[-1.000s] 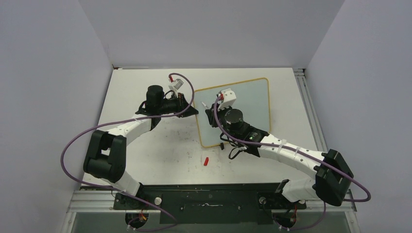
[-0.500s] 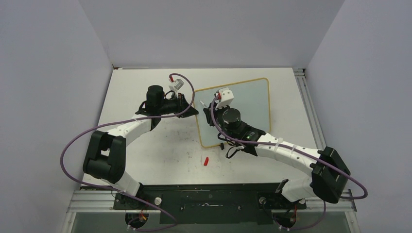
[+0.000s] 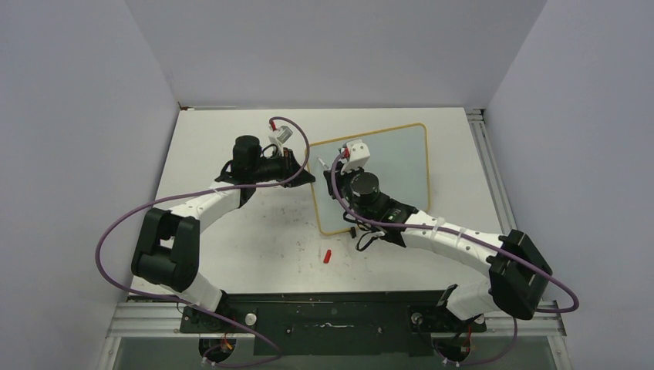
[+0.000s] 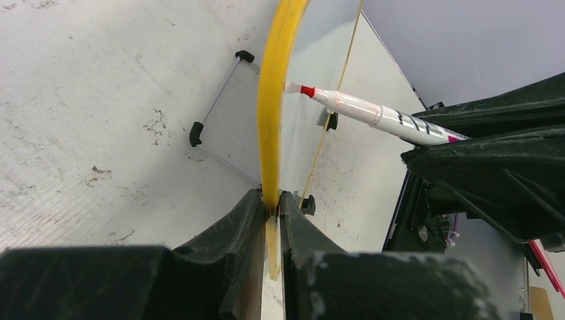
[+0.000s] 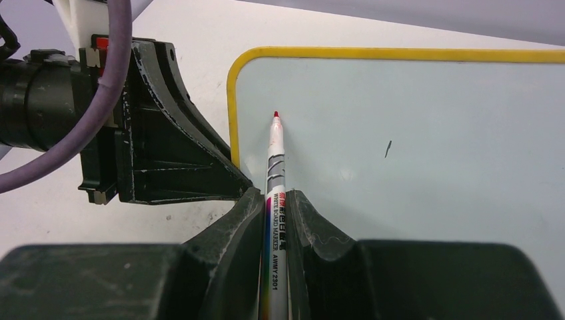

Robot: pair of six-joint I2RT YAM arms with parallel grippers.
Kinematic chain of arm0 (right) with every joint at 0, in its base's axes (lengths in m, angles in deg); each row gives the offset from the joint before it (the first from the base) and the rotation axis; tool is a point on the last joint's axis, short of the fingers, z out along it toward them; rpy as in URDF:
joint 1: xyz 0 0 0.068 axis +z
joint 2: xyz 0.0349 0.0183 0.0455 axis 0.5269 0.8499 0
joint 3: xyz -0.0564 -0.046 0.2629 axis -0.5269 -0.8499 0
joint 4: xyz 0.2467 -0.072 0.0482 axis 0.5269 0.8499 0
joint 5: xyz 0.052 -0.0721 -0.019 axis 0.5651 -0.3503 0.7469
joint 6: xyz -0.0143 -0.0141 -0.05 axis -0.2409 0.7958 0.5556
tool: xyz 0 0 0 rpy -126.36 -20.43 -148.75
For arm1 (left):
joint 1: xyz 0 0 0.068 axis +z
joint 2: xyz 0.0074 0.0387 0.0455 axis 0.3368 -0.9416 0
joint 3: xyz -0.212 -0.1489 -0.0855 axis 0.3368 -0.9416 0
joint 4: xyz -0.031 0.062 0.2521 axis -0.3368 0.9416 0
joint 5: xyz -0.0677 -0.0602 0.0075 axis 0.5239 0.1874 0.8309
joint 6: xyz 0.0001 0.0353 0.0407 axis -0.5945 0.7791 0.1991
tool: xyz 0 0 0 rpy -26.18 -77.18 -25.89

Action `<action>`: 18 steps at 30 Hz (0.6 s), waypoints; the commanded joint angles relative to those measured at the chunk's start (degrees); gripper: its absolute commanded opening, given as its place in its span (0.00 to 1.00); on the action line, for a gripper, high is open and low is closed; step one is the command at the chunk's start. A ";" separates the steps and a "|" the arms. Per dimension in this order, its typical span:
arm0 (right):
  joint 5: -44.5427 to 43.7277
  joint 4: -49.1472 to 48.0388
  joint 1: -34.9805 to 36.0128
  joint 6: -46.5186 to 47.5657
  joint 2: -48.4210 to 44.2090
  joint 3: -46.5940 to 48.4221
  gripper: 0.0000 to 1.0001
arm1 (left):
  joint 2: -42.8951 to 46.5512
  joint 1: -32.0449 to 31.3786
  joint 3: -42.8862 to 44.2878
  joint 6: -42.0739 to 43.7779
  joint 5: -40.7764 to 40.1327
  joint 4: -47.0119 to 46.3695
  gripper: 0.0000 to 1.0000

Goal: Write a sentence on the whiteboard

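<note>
Left gripper [image 4: 272, 200] pinches the pale, yellow-framed whiteboard [image 5: 433, 167]; right gripper [image 5: 274, 200] clamps a white red-tipped marker [image 5: 275, 157], tip seemingly touching it.

You are looking at | whiteboard [image 3: 401, 162]: 1 | whiteboard marker [image 5: 276, 167]: 1 | red marker cap [image 3: 327, 256]: 1 | grippers: 2, left gripper [image 4: 272, 201] and right gripper [image 5: 274, 197] | purple cables [image 3: 108, 231]: 2

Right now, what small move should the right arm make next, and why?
Probably lower the marker tip onto the whiteboard near its corner: the right gripper holds it uncapped, no lettering is there yet, and the left gripper clamps the frame.
</note>
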 commanded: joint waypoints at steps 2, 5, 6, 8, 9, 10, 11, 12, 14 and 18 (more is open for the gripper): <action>-1.87 -2.22 0.72 -0.36 -0.10 -1.04 0.05 | 2.48 -0.79 1.88 1.03 -0.01 -0.17 0.00; -2.46 -1.77 1.19 -1.02 -0.93 -2.60 0.05 | 2.57 -0.79 1.79 1.03 0.03 -0.17 0.00; -2.56 -1.63 1.39 -1.39 -1.30 -3.14 0.05 | 2.57 -0.79 1.79 1.03 0.02 -0.16 0.00; -2.87 -1.24 1.79 -2.03 -1.92 -4.33 0.05 | 2.65 -0.79 1.79 1.03 -0.04 -0.16 0.00; -3.08 -1.02 2.00 -2.47 -2.22 -4.87 0.05 | 2.66 -0.79 1.79 1.03 -0.05 -0.17 0.00; -3.31 -0.79 2.28 -2.78 -2.49 -5.54 0.05 | 2.78 -0.79 1.75 1.03 -0.05 -0.17 0.00; -3.55 -0.54 2.57 -3.17 -2.75 -6.12 0.05 | 2.87 -0.79 1.78 1.03 -0.05 -0.17 0.00; -3.85 -0.28 2.77 -3.55 -3.07 -6.80 0.05 | 2.89 -0.79 1.79 1.03 -0.05 -0.17 0.00; -4.06 -0.19 3.25 -4.29 -3.95 -7.98 0.05 | 2.95 -0.79 1.72 1.12 -0.14 -0.17 0.00; -4.77 0.34 4.39 -4.55 -5.13 -8.57 0.05 | 3.08 -0.79 1.70 1.12 -0.22 -0.10 0.00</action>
